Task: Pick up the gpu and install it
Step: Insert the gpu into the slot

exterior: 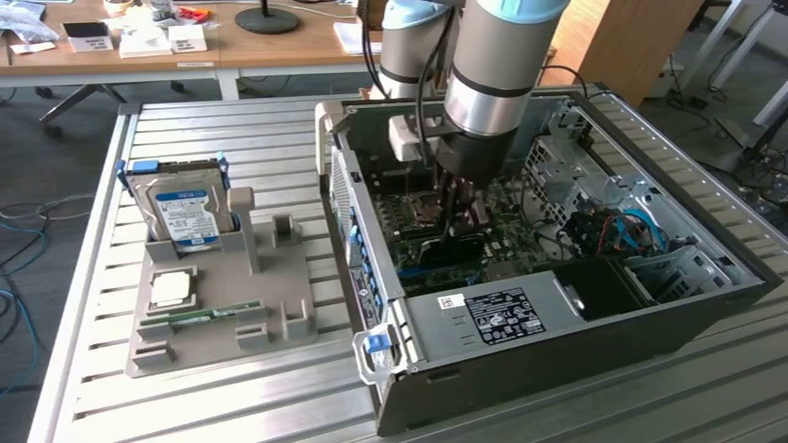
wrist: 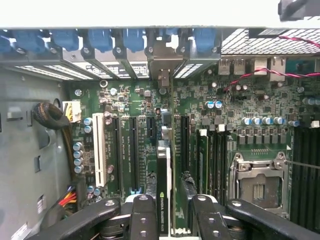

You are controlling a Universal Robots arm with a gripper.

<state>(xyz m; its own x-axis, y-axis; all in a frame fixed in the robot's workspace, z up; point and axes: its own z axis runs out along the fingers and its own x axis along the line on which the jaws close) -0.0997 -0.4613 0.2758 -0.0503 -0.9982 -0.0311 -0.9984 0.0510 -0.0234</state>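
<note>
End effector point(wrist: 169, 210) grips gpu point(wrist: 163, 185) above motherboard point(wrist: 210, 125).

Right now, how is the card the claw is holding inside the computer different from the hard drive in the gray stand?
The gpu is a thin card standing on edge over the motherboard slots, gripped by the claw; the hard drive is a thicker silver box that nothing is touching. The gpu is inside the computer case; the hard drive leans in the gray stand on the table. Both are computer parts.
</note>
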